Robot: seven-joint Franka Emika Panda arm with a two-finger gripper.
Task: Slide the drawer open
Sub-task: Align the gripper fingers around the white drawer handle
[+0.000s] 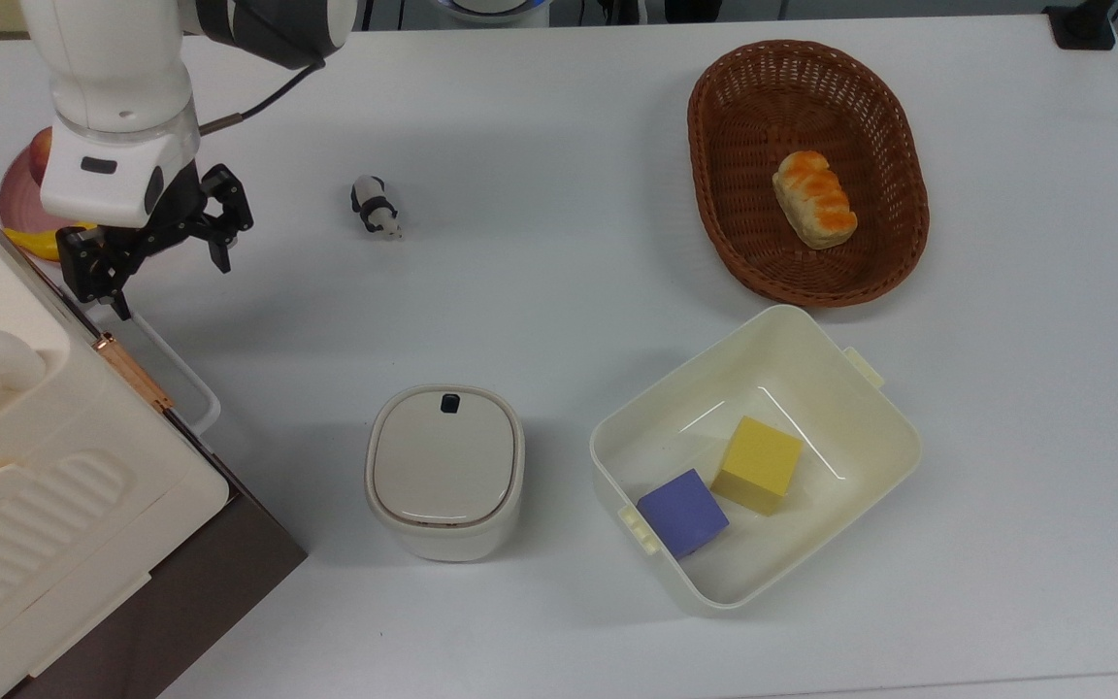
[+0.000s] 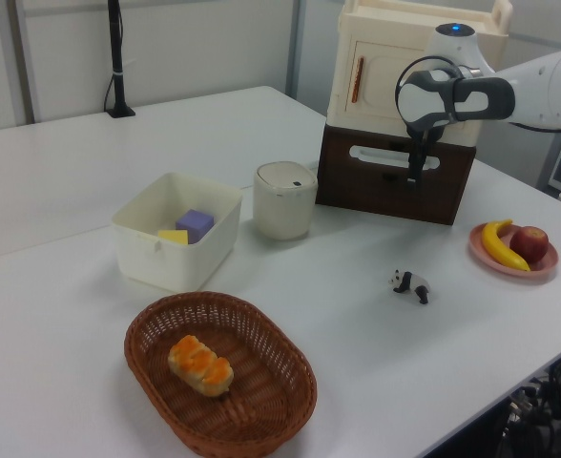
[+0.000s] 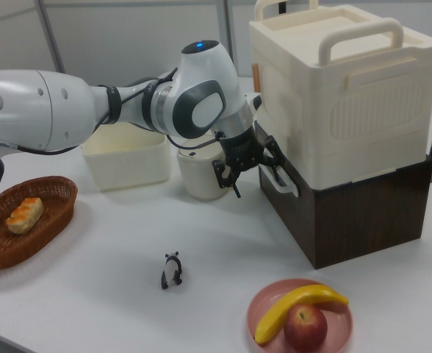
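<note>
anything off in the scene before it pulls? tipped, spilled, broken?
Nothing stands out. The drawer is shut, its white handle looks intact, and the open hand is by the handle's end. The panda figure stands upright, the bread lies in the basket, and both blocks sit in the bin.
</note>
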